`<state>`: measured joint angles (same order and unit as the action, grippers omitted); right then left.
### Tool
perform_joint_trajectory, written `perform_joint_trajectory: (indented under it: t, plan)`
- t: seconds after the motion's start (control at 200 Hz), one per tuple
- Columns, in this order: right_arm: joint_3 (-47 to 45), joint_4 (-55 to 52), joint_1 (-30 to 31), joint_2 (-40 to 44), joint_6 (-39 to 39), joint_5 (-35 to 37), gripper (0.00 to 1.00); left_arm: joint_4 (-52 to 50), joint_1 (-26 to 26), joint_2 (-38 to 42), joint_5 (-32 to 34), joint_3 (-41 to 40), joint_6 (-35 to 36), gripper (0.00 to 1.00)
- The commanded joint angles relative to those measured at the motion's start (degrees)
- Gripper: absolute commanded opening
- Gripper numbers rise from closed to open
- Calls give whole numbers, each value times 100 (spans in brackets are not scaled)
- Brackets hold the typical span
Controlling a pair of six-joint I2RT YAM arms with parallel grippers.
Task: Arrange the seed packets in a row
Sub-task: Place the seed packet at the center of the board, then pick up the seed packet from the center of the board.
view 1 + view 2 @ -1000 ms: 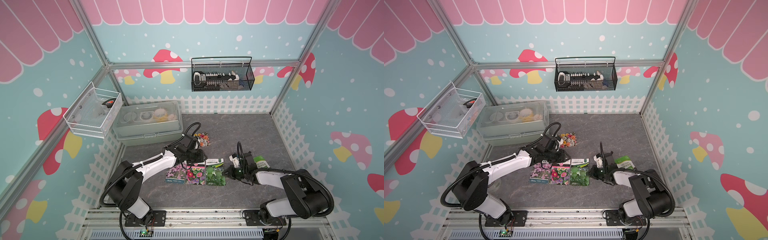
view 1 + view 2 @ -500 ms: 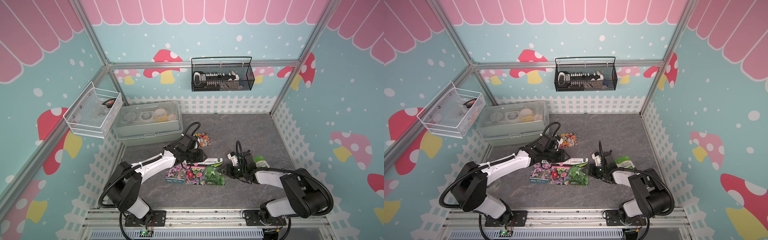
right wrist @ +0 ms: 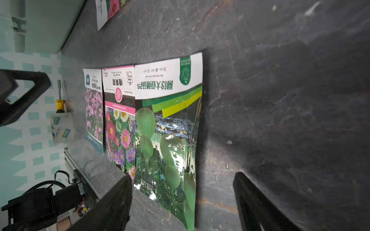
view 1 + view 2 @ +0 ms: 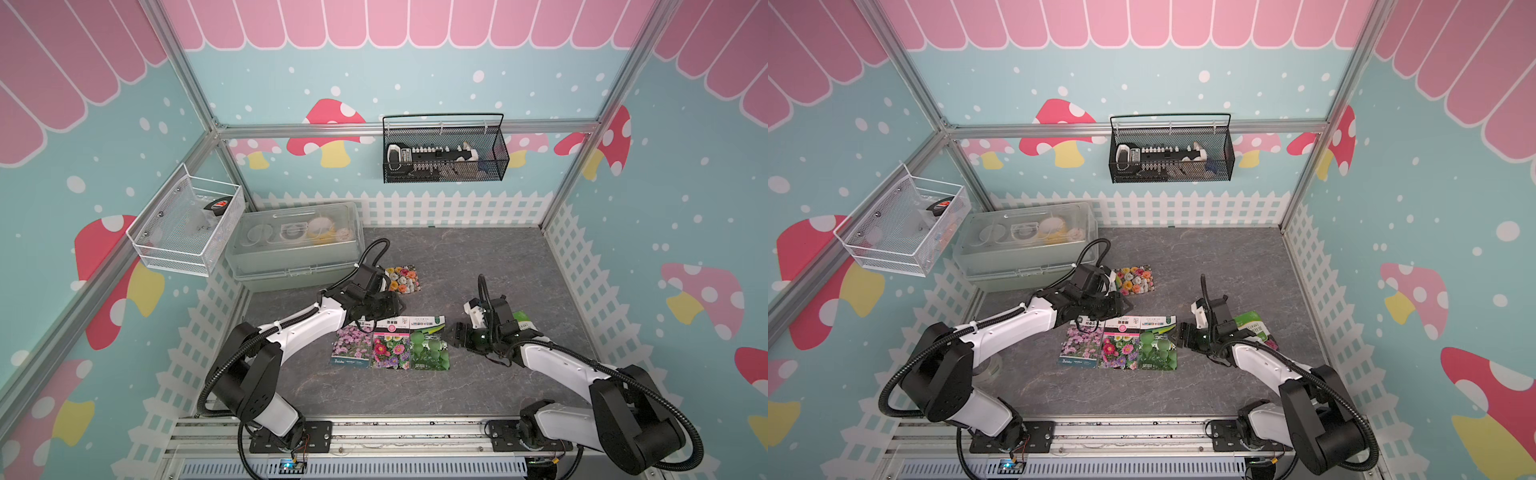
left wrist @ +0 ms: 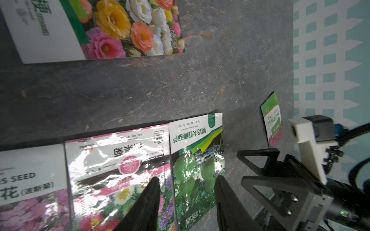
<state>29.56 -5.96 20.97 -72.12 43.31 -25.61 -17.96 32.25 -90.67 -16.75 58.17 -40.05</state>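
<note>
On bench (image 4: pixel 478 257), found three seed packets (image 4: pixel 390 349) edge to edge in a row, centre-front. Judged two outstanding: rose packet (image 4: pixel 402 279) behind, beside left gripper (image 5: pixel 187 178); green-label packet (image 4: pixel 523 322) partly covered by right arm. Noted left gripper part-open, empty, over row; right gripper (image 3: pixel 183 178) wide, empty, beside gourd packet (image 3: pixel 170 130). Logged tape roll (image 3: pixel 62 128) well aside.
</note>
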Motion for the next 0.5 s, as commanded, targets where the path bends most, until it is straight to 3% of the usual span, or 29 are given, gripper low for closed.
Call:
perform_joint_trajectory:
  t: [0.0,0.125,0.495]
  plan:
    - [513,-307,-58,-323,-323,207,80,-44,-258,-271,302,129,-107,53]
    - [1205,-84,-67,-1074,-411,41,80,174,-594,-663,83,354,-157,58]
    - [3392,281,-64,-3575,-548,-488,86,363,-1146,-1488,60,951,-115,60]
